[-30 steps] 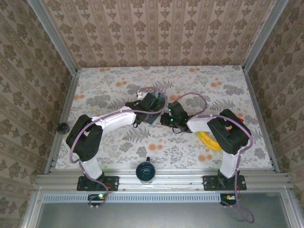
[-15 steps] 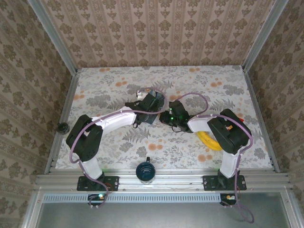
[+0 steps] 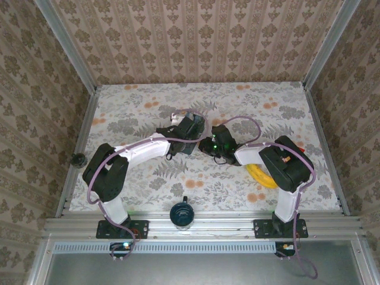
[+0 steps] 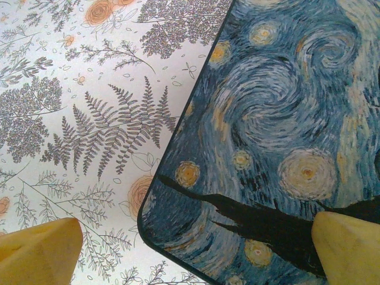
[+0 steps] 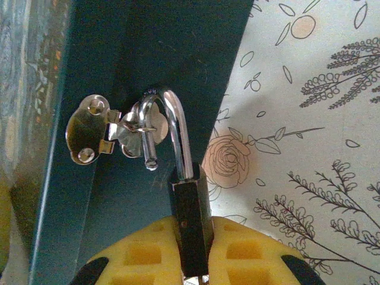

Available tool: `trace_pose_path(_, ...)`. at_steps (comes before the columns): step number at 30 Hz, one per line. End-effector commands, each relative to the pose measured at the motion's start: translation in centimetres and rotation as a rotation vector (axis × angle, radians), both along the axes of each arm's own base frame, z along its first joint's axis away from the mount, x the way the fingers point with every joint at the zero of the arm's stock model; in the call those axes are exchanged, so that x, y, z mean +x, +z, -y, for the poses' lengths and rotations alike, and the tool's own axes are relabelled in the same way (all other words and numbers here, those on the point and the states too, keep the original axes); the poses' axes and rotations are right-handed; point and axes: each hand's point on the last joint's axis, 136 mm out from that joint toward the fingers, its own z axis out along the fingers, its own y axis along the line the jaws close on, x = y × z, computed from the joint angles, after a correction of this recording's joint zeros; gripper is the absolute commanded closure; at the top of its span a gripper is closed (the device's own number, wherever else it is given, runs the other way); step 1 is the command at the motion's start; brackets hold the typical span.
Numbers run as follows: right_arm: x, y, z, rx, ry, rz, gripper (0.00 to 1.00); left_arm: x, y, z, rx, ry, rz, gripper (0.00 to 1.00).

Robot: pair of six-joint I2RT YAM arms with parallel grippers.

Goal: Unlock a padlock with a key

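One bench point(image 3: 136, 107), covered in a floral print, carries everything. Two arms reach over it and meet near its middle: the left arm point(image 3: 142, 148) from the left, the right arm point(image 3: 261, 154) from the right.

Between them stands one blue box point(image 4: 285, 119), its lid printed with swirling stars and a dark cypress shape. The left tool point(image 4: 195, 248) hangs above the box's near corner, spread wide, with one yellow pad point(image 4: 347, 246) over the lid and the other over the bare bench.

One flat yellow object point(image 3: 261, 175) lies on the bench beside the right arm. One dark mug point(image 3: 181, 214) stands at the near edge, between the two bases.

The right tool point(image 5: 193, 252) is clamped on the black body of the one padlock point(image 5: 191, 219), which sits at the dark side of the box. Its chrome shackle point(image 5: 175, 124) is sprung. The long leg is in the body, and the short free end is threaded through the ring of the one small metal hasp point(image 5: 98, 136).
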Motion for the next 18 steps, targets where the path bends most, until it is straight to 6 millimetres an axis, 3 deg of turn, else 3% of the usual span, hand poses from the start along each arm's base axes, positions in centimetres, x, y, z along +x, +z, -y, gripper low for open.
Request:
trace_pose_path(1,1.41,0.59,0.55,0.045,-0.062,0.028,1.00,-1.69,-1.37,-1.29,0.062,-0.016,-0.077,0.00)
trace_pose_path(18,2.19,0.31,0.35,0.077,-0.090,0.019,1.00,-1.95,-1.60,-1.25,0.045,-0.010,-0.088,0.00)
